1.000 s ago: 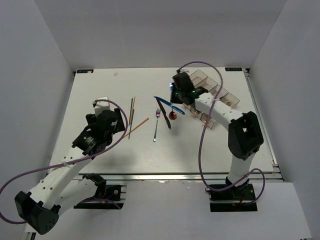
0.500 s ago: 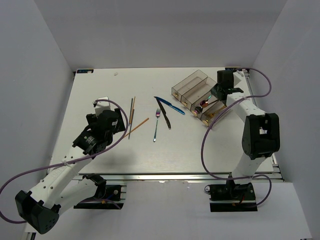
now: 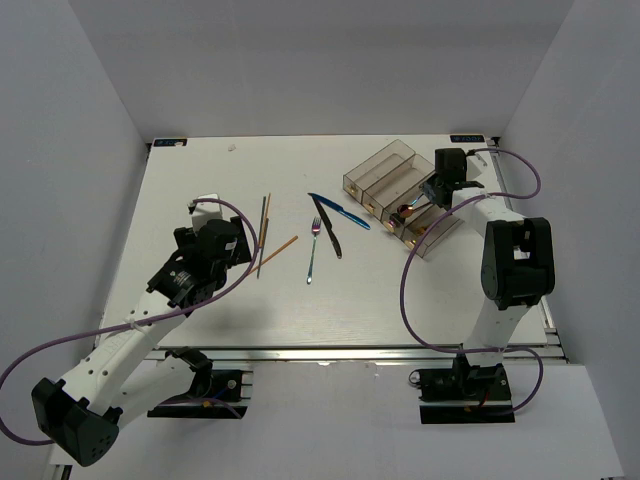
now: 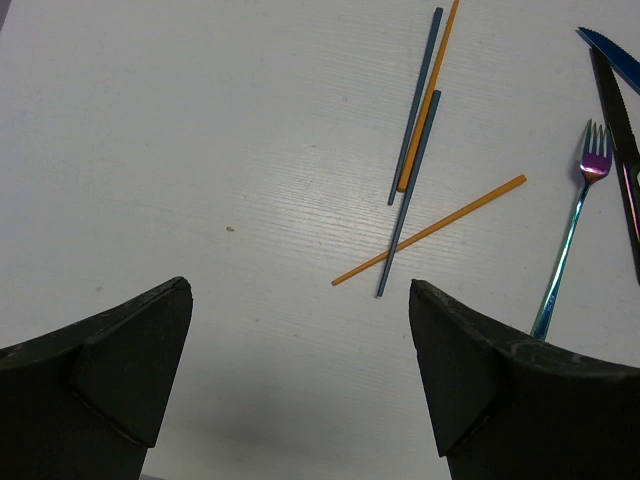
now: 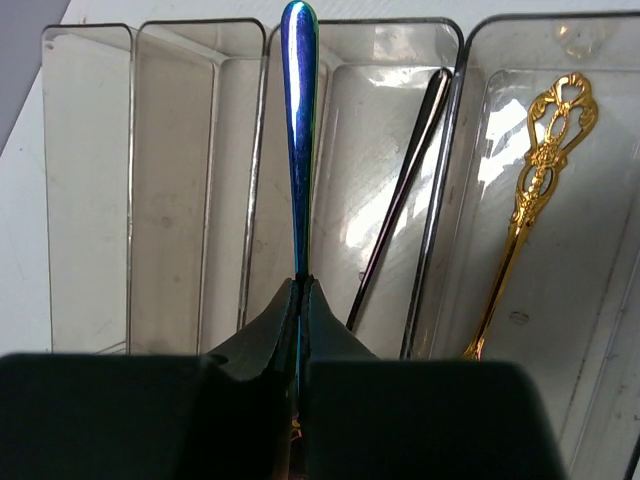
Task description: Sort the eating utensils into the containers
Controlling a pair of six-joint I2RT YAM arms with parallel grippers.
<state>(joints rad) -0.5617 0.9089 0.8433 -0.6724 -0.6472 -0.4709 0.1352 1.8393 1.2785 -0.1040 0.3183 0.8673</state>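
Observation:
My right gripper [image 5: 301, 285] is shut on the handle of an iridescent spoon [image 5: 299, 130] and holds it lengthwise over the containers [image 5: 90, 150], four joined smoky bins. One bin holds a black piece [image 5: 405, 200]; the end bin holds a gold spoon [image 5: 530, 200]. From above, the right gripper [image 3: 425, 198] hangs at the containers [image 3: 385, 160]. My left gripper [image 4: 300, 290] is open over bare table, short of the orange and grey chopsticks [image 4: 408, 195]. Further right lie an iridescent fork [image 4: 570, 230], a blue knife [image 4: 610, 45] and a black knife [image 4: 620, 150].
The table [image 3: 200, 180] is white, with walls on three sides. The loose chopsticks [image 3: 264, 225], fork [image 3: 313, 250] and knives [image 3: 335, 215] lie in its middle, between my left gripper [image 3: 232, 243] and the containers at the back right.
The right arm has swung from the table's middle over to the containers with the spoon in its grip. The left arm has not moved.

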